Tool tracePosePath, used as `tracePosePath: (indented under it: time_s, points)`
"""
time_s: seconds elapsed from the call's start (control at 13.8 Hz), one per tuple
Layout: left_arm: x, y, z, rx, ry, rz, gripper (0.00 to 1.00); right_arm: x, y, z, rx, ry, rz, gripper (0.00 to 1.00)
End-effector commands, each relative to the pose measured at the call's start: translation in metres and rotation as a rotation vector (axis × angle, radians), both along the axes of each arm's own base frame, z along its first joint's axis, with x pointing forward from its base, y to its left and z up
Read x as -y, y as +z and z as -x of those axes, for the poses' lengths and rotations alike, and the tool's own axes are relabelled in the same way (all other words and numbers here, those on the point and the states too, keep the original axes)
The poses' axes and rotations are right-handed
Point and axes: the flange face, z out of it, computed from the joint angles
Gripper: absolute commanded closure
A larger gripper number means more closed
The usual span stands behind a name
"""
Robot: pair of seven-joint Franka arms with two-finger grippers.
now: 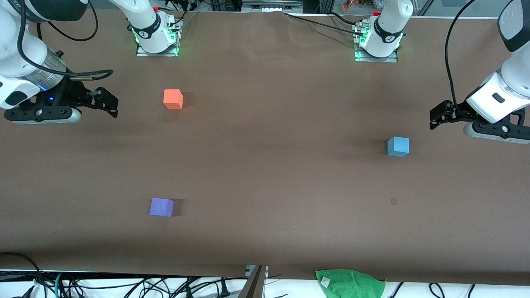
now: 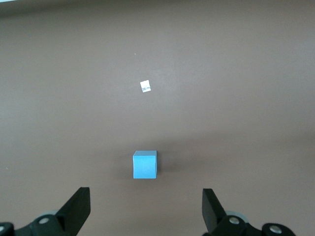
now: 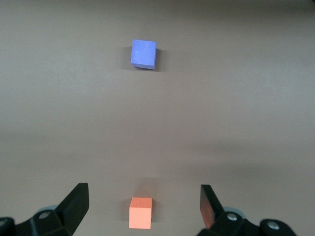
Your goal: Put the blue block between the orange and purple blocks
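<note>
Three cubes sit on the brown tabletop [image 1: 265, 174], all apart from each other. The blue block [image 1: 398, 146] rests toward the left arm's end of the tabletop, untouched, flat on one face. The orange block [image 1: 173, 99] sits toward the right arm's end, farther from the front camera; the purple block [image 1: 161, 207] sits at the same end but much nearer the front camera, roughly in line with the orange one. The gap between orange and purple holds nothing. The blue block is well apart from both. The left gripper [image 1: 439, 115] hovers over the tabletop at the left arm's end, near the blue block but not touching it; its jaws are spread, and the left wrist view shows the blue block [image 2: 144, 164] on the surface between the two fingertips [image 2: 78, 204], clear of both. A small white scrap [image 2: 144, 86] lies on the tabletop in that view. The right gripper [image 1: 107, 103] hovers over the right arm's end, beside the orange block with a clear gap; its jaws are spread too, holding nothing. The right wrist view shows the orange block [image 3: 140, 213] between the fingertips [image 3: 78, 201] and the purple block [image 3: 143, 54] well away. A green cloth [image 1: 350, 283] lies at the tabletop edge nearest the front camera.
</note>
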Motion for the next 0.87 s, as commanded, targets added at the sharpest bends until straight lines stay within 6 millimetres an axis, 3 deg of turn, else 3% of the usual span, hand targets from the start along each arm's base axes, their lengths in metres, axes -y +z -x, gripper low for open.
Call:
tracePosePath:
  time_s: [0.0,0.8]
  points:
    - [-0.003,0.004,-0.003,-0.003,-0.005,-0.013,0.00,0.002,0.004,-0.002,0.012,0.004,0.007,0.00]
    - [-0.011,0.003,-0.005,0.000,0.007,-0.015,0.00,0.002,0.004,-0.002,0.010,0.004,0.009,0.00]
